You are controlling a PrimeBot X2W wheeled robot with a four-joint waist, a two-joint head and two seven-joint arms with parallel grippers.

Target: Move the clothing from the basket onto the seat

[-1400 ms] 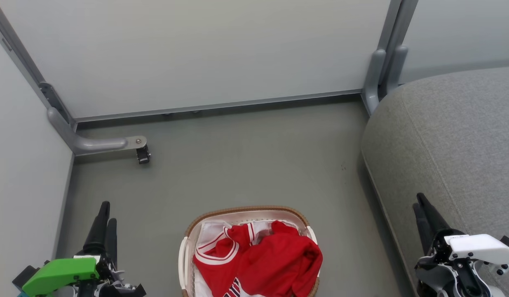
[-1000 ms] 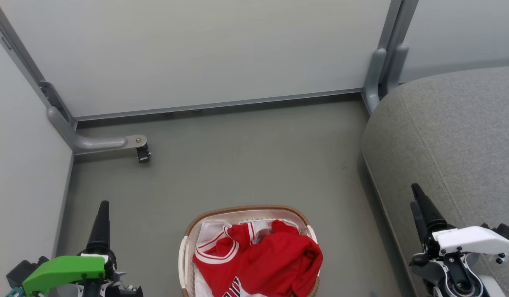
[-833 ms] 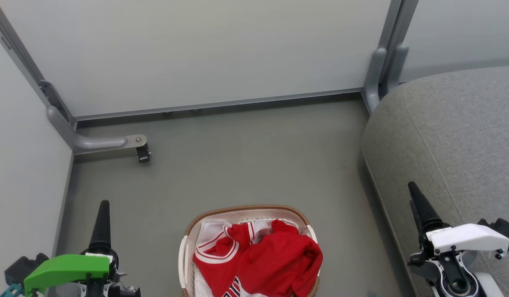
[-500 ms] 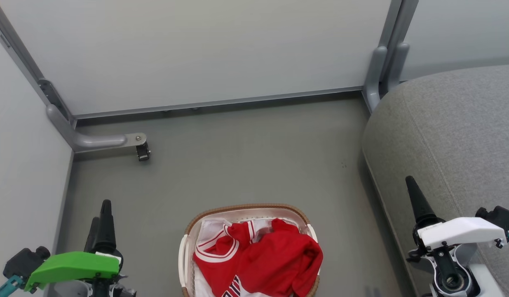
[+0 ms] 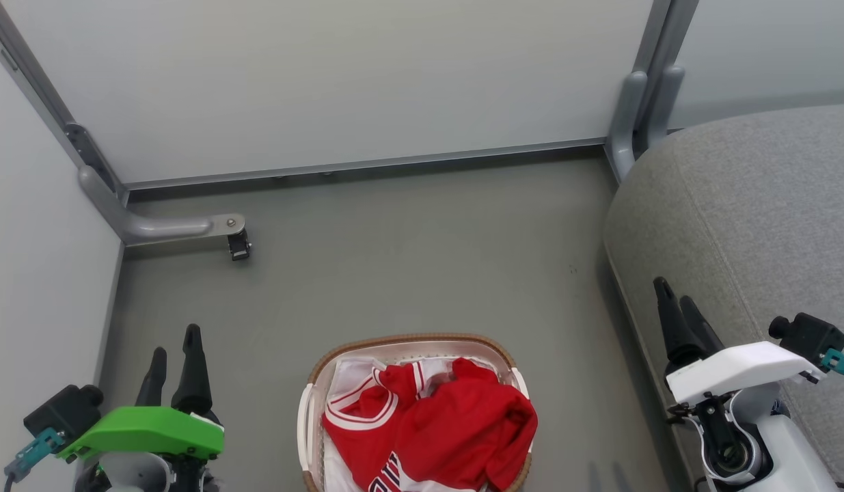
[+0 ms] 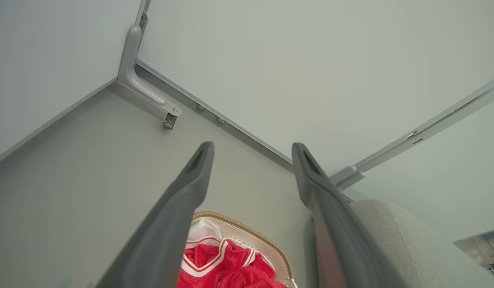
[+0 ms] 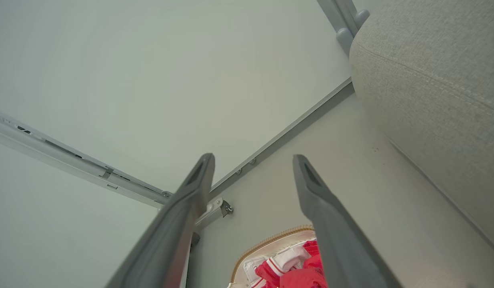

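Far left, the left gripper (image 5: 173, 342) hangs over the grey floor (image 5: 408, 260), right next to the pale wall panel (image 5: 46, 273). Its two fingers are spread wide with nothing between them, and the left wrist view shows that pretty clearly. A bit further back, a metal bracket (image 5: 169, 229) with a small caster (image 5: 238, 246) sticks out at the foot of the wall.

Bottom middle is the basket (image 5: 408, 339), sitting on the floor, with the clothing (image 5: 422, 437) piled in it. That's a jersey (image 5: 357, 424) with striped trim on the left side and a plain red piece (image 5: 469, 430) bunched up on the right. Both grippers are well clear of it.

Over to the right, the right gripper (image 5: 672, 290) is up by the rounded edge of the seat (image 5: 756, 205), fingers wide apart too, holding nothing. There's a strip of floor between the seat and the basket.
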